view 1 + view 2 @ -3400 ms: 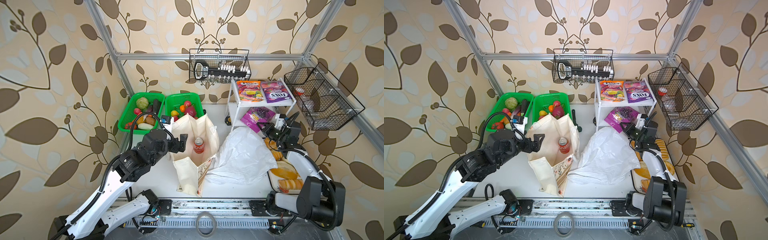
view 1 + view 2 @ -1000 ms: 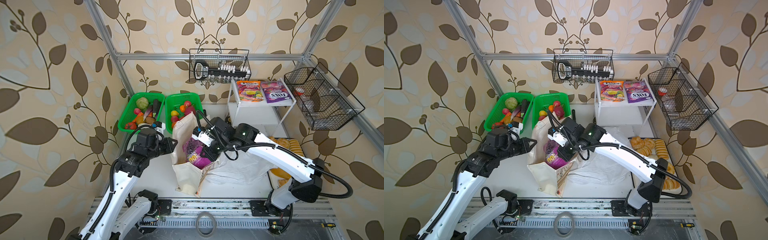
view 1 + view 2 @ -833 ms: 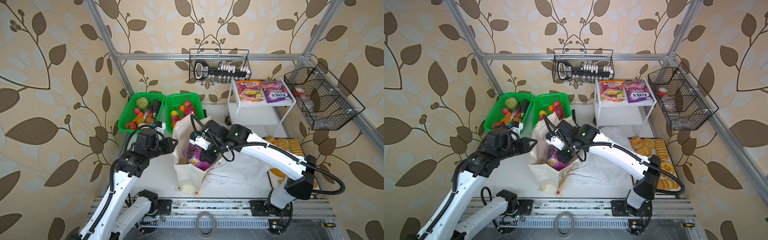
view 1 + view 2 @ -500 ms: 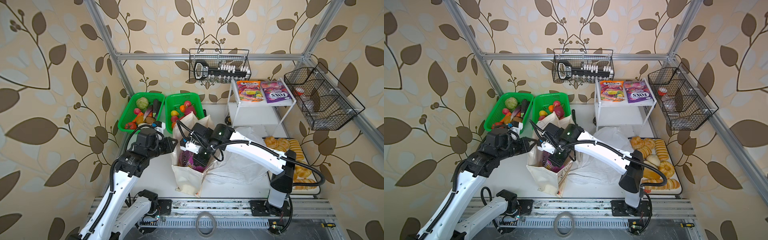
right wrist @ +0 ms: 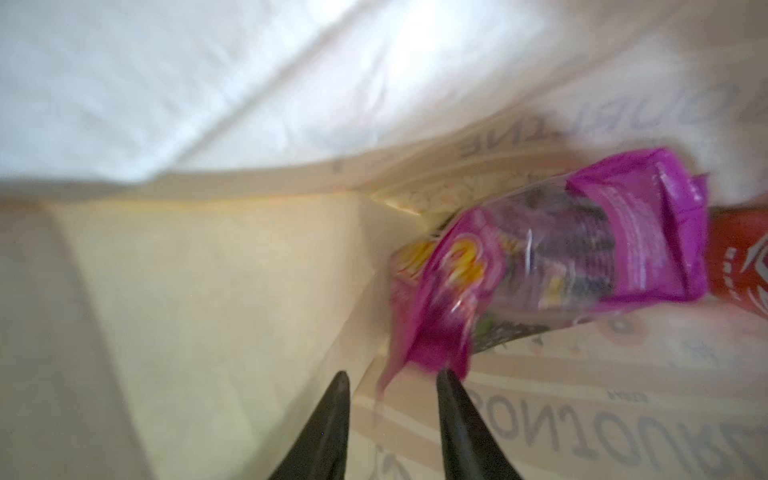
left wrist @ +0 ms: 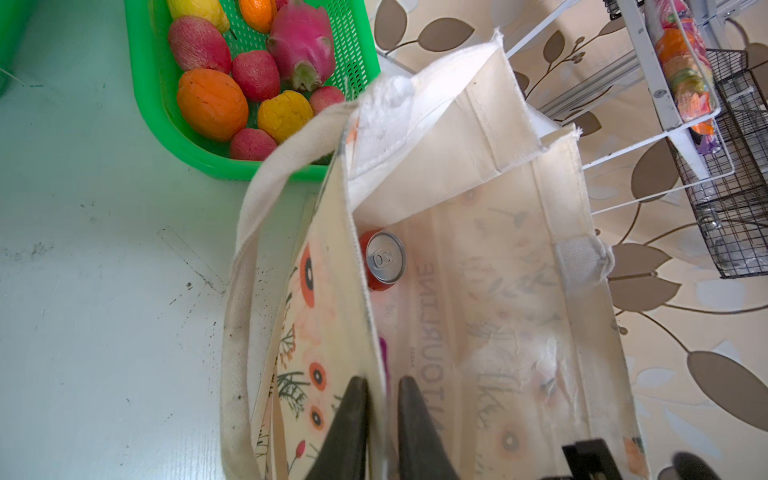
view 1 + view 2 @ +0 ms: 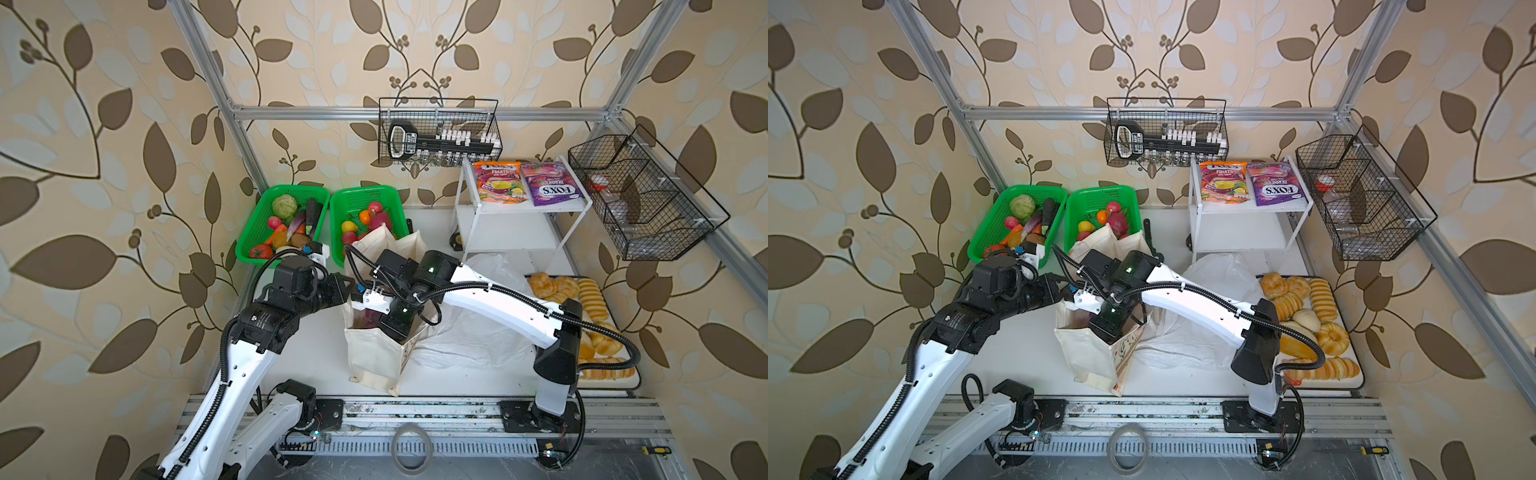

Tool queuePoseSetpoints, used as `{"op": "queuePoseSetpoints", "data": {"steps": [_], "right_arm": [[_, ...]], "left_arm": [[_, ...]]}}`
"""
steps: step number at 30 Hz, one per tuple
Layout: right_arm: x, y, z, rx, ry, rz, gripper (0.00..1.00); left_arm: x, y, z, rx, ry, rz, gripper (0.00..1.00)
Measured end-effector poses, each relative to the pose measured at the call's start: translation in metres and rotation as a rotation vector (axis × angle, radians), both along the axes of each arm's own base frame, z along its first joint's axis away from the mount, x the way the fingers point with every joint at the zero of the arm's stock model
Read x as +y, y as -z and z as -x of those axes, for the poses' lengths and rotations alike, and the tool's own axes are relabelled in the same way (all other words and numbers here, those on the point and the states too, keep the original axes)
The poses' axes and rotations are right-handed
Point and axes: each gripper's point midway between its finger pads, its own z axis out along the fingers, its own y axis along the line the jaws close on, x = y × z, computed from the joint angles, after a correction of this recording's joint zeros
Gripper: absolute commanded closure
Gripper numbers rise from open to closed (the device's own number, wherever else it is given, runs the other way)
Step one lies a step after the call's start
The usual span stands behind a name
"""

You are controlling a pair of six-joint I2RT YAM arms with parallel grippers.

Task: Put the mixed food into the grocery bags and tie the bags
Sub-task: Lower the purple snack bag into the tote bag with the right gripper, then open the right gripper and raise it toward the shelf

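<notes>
The cream cloth tote (image 7: 374,357) (image 7: 1088,353) stands open mid-table. My left gripper (image 6: 380,382) is shut on its near rim and holds the mouth open. My right gripper (image 5: 390,374) is deep inside the tote and open, with nothing between its fingers. The purple snack packet (image 5: 540,266) lies loose just beyond one fingertip, next to the red soda can (image 5: 744,266) (image 6: 384,259). The white plastic bag (image 7: 469,332) (image 7: 1217,270) lies crumpled to the right of the tote. Toy fruits, among them a dragon fruit (image 6: 301,41), fill a green basket (image 7: 395,199). The orange FOX'S pouch (image 7: 496,183) lies on the shelf.
A second green basket (image 7: 266,208) holds vegetables at the back left. A white shelf rack (image 7: 519,216) also bears a purple FOX'S pouch (image 7: 548,185). A tray of bread (image 7: 598,320) lies on the right. Wire baskets (image 7: 436,133) (image 7: 640,195) hang on the frame.
My right arm has gone down into the tote with the purple packet, and its jaws have opened and let the packet go. The left gripper has closed on the rim.
</notes>
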Motion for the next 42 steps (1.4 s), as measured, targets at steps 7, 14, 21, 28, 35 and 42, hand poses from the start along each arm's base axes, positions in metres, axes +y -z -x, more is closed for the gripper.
{"op": "queuePoseSetpoints", "data": {"steps": [7,14,21,28,35,42], "right_arm": [[-0.007,-0.04,-0.005,-0.042,0.026,-0.125,0.51],[-0.049,-0.121,-0.046,-0.237,0.244,-0.391,0.48],[-0.201,-0.193,-0.132,-0.472,0.849,-0.681,0.48],[-0.325,-0.196,-0.195,-0.548,1.349,-0.689,0.5],[-0.377,-0.177,-0.236,-0.484,1.593,-0.72,0.48],[-0.38,-0.151,-0.267,-0.388,1.67,-0.728,0.45]], "left_arm": [[0.002,-0.003,-0.001,-0.015,-0.014,-0.003,0.84],[0.007,-0.007,0.0,-0.034,-0.036,-0.007,0.75],[0.011,-0.015,0.001,-0.067,-0.05,-0.022,0.56],[0.018,-0.026,0.0,-0.11,-0.067,-0.056,0.27],[0.025,-0.034,0.005,-0.128,-0.08,-0.091,0.11],[0.031,-0.041,0.008,-0.156,-0.097,-0.117,0.05]]}}
